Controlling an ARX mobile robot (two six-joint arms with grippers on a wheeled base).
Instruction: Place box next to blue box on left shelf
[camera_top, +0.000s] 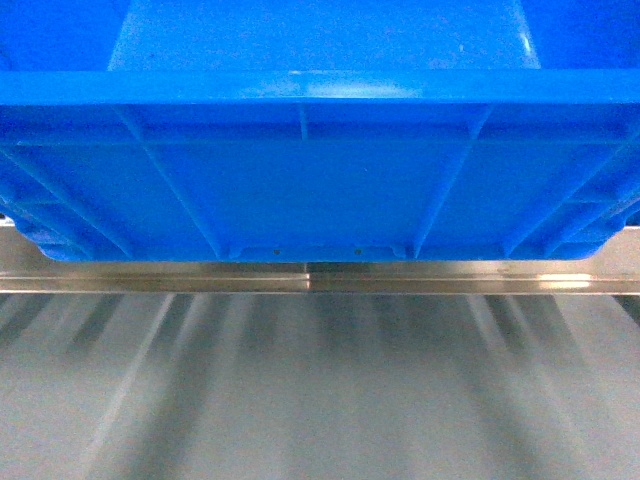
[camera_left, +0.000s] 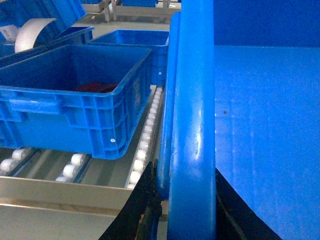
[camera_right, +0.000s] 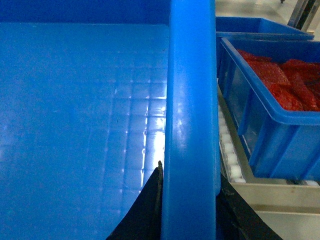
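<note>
Left gripper: black fingers straddle the left rim of the box, one on the outside wall, one inside. Jaws pressed onto the rim, pinching it. Right gripper: same on the right rim, a black finger each side, clamped on the plastic.

Box fills the upper half of the head view, near wall facing the camera, ribbed with vertical and diagonal struts, flat rim on top, smooth blue floor visible inside. Its bottom edge sits at the near steel rail of the left shelf. Cannot tell whether it rests on the rollers or is held just above them. Below the rail, grey floor, blurred in streaks.

Left wrist view: white rollers run in rows between steel rails, one row just beside the box's left wall. Left of it on the same bed, a smaller blue crate with dark red contents, near but not touching the box. Another blue crate behind it, far end.

Right wrist view: right of the box, a blue crate holding red items, near, apart from the box, with a roller row between them.
</note>
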